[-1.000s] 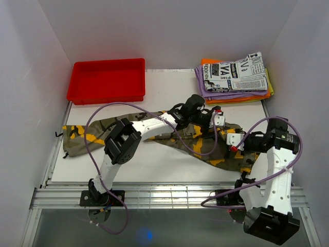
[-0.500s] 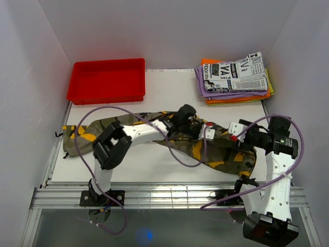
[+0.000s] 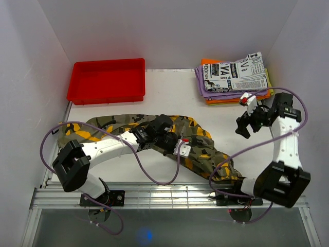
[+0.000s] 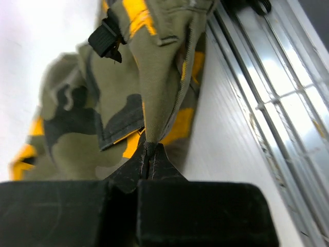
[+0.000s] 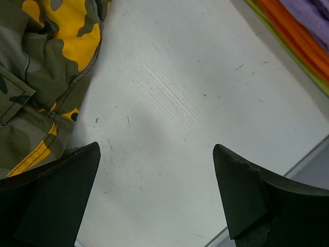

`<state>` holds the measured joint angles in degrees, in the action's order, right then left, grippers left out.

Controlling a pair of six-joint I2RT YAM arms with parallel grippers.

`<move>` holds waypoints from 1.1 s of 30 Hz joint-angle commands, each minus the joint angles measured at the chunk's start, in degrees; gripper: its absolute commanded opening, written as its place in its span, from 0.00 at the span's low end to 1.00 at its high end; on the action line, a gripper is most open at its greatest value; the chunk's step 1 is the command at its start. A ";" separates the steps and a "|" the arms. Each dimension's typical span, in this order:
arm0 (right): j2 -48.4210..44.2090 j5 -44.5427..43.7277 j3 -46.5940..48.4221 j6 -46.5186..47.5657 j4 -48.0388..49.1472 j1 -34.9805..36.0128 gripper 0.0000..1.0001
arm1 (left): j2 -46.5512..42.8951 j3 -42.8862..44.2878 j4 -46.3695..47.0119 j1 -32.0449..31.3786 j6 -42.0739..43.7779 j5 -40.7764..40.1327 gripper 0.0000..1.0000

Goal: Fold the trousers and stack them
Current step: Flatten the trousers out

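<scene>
The camouflage trousers (image 3: 200,149) lie bunched across the white table (image 3: 169,92), from the left edge to the front right. My left gripper (image 3: 177,146) is over their middle. In the left wrist view it (image 4: 149,153) is shut on a pinched fold of the trousers (image 4: 103,103), which hangs stretched from the tips. My right gripper (image 3: 243,125) hovers over bare table to the right of the cloth. In the right wrist view it (image 5: 155,150) is open with nothing between its fingers, and the trousers (image 5: 41,67) show at the upper left.
A red tray (image 3: 108,81) stands at the back left. A stack of folded garments (image 3: 234,77), newspaper print on top over purple and orange, sits at the back right; its edge (image 5: 303,36) shows near my right gripper. The metal front rail (image 4: 277,118) runs beside the trousers.
My left gripper moved toward the near left and shut on the trousers. My right gripper opened, let go of the cloth and moved back toward the stack.
</scene>
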<state>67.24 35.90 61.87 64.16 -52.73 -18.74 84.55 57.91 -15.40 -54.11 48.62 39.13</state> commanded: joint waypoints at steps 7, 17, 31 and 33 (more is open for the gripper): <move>15.38 11.64 14.07 -9.39 -17.23 0.28 0.98 | 0.18 -0.60 3.66 1.99 -8.71 -3.16 0.00; 16.26 19.64 7.93 -17.56 -18.30 9.85 0.93 | -4.66 -7.27 11.60 1.90 -2.22 -10.90 0.00; 21.77 26.85 3.61 -24.45 -15.19 26.39 0.95 | -7.83 -13.62 23.84 -0.03 -0.46 -20.41 0.00; 23.63 26.85 4.14 -23.21 -16.43 27.52 0.95 | -7.56 -13.35 23.92 -0.03 -0.54 -20.76 0.00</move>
<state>88.33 60.36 64.82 40.01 -67.57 7.57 79.40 44.27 5.48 -54.11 47.37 21.30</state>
